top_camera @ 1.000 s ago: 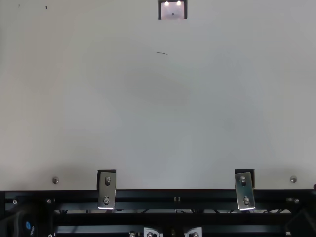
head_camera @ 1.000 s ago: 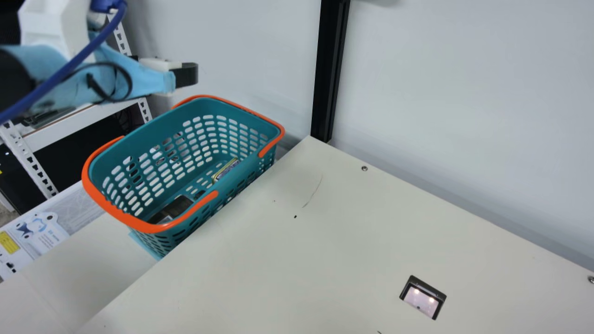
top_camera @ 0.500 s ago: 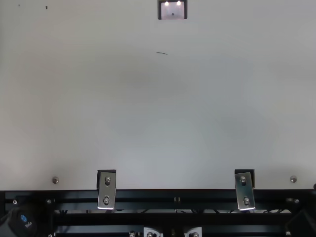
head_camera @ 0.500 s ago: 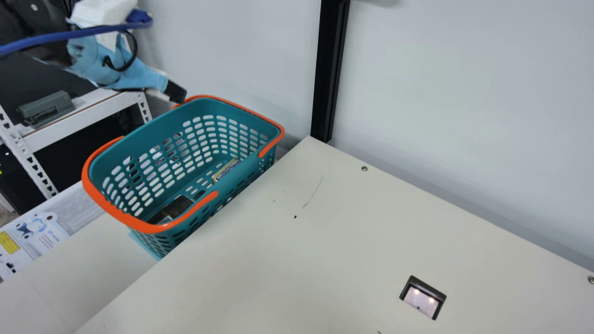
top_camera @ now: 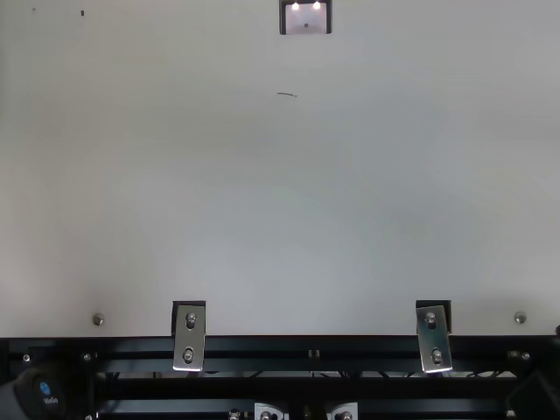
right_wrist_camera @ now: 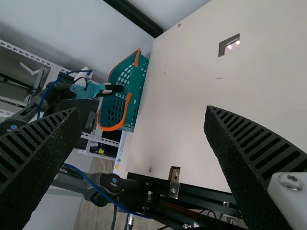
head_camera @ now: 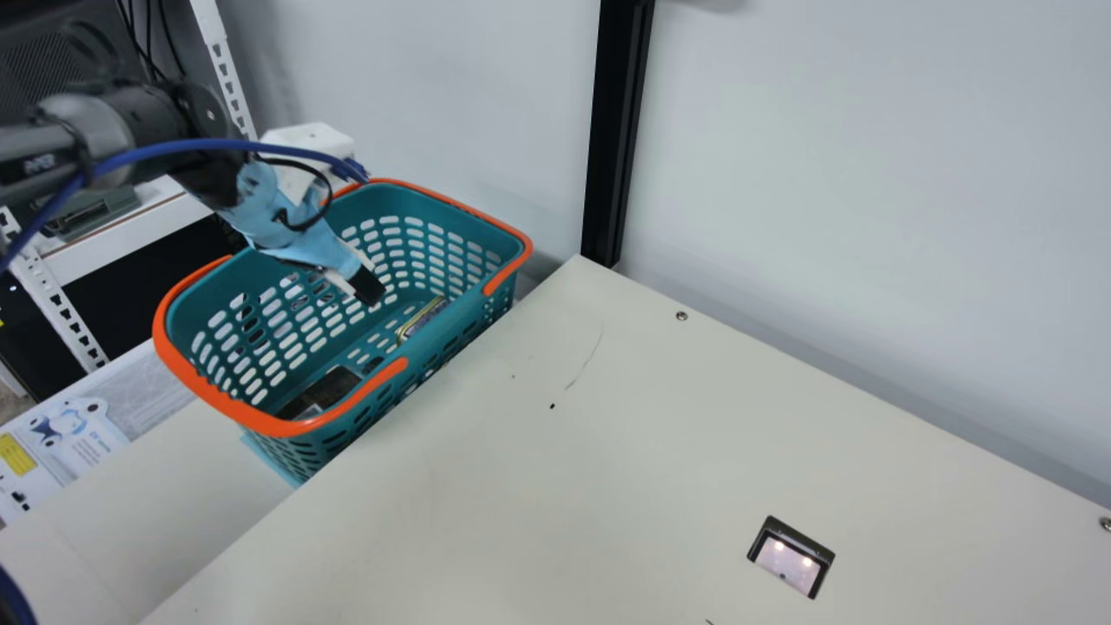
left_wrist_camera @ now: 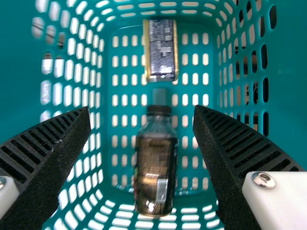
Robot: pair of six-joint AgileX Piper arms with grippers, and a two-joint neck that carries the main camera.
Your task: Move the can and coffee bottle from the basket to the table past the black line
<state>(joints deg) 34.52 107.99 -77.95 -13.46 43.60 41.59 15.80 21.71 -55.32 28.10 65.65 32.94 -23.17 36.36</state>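
Observation:
My left gripper (head_camera: 368, 286) is inside the mouth of the teal basket (head_camera: 469, 213). In the left wrist view my left gripper (left_wrist_camera: 141, 122) stands open, nothing between its fingers, above the dark coffee bottle (left_wrist_camera: 156, 167) and the can (left_wrist_camera: 161, 48), both lying on the basket floor. The can (head_camera: 424, 318) and the bottle (head_camera: 325, 388) are partly hidden by the basket's near wall in the main view. My right gripper (right_wrist_camera: 144, 124) is open and holds nothing, with the table (right_wrist_camera: 182, 105) beyond it.
A black upright post (head_camera: 614, 130) stands by the wall behind the table. A framed cutout (head_camera: 792, 555) and a screw (head_camera: 681, 316) mark the tabletop. The basket's orange handles (head_camera: 234, 404) lie along its rim. A white metal shelf (head_camera: 61, 304) stands left of it.
My left gripper has come down and toward the right, from above the basket's back rim to inside its mouth. The basket, can and bottle have stayed put.

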